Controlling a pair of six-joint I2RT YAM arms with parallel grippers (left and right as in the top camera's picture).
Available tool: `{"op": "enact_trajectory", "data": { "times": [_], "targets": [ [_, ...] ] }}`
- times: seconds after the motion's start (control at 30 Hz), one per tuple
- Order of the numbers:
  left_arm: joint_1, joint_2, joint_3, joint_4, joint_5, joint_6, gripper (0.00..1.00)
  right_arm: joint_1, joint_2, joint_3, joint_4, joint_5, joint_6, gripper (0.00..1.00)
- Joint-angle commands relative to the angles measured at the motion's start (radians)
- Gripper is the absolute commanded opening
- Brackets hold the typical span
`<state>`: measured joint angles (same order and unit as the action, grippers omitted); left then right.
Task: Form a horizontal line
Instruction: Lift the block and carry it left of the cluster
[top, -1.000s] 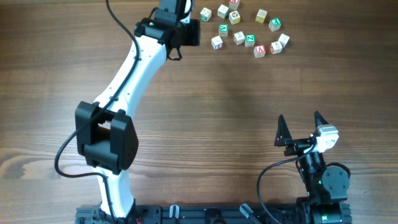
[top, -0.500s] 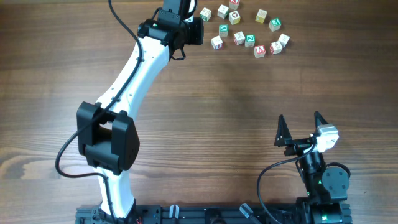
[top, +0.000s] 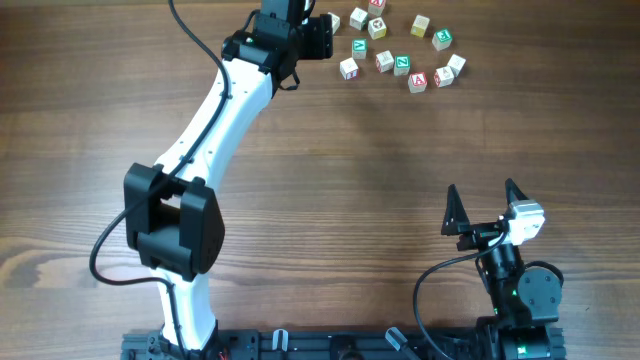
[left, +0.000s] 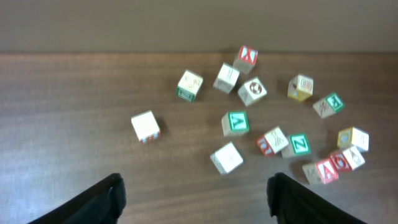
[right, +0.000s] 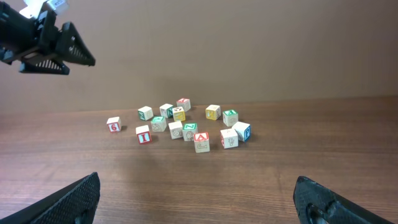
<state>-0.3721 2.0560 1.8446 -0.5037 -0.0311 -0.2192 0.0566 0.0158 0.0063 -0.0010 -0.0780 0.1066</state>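
Left end effector (left: 196, 186): fingers spread wide, nothing between them. It hangs at the far side of the worktop (top: 380, 180), above and just short of the blocks.

Right end effector (top: 480, 186): fully spread, empty, parked at the near right, well apart from the work.

Nearest the left fingers, a pale-faced cube (left: 145, 126) lies alone. The green-lettered cube (left: 236, 122), the red "A" cube (top: 418, 80) and the other cubes (left: 253, 90) lie to its right in a loose scatter. No line is formed.

Judgement: early stage, between placements. The next move calls for reaching down for the lone cube, where the fingers have room. Several cubes are touching or nearly so, and a careless approach could knock them.

Worktop: brown wood grain, flat. A plain brown wall (right: 249, 50) stands behind.
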Motion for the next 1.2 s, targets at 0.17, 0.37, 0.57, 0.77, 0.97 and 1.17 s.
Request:
{"op": "enact_trajectory", "data": {
  "times": [0.17, 0.37, 0.57, 0.77, 0.97, 1.17],
  "targets": [
    [0.018, 0.185, 0.003, 0.13, -0.121, -0.007, 0.87, 0.004, 0.0, -0.001, 0.002, 0.01, -0.01, 1.0],
    [0.053, 0.289, 0.003, 0.301, -0.121, -0.127, 0.88, 0.004, 0.0, -0.001, 0.002, 0.01, -0.01, 1.0],
    [0.067, 0.393, 0.003, 0.444, -0.119, -0.137, 0.92, 0.004, 0.0, -0.001, 0.002, 0.01, -0.01, 1.0],
    [0.064, 0.462, 0.003, 0.494, -0.115, -0.138, 0.95, 0.004, 0.0, -0.001, 0.002, 0.01, -0.01, 1.0],
    [0.065, 0.498, 0.003, 0.512, -0.115, -0.137, 0.71, 0.004, 0.0, -0.001, 0.002, 0.01, -0.01, 1.0],
    [0.064, 0.497, 0.003, 0.497, -0.116, -0.131, 0.31, 0.004, 0.0, -0.001, 0.002, 0.01, -0.01, 1.0]
  ]
}}
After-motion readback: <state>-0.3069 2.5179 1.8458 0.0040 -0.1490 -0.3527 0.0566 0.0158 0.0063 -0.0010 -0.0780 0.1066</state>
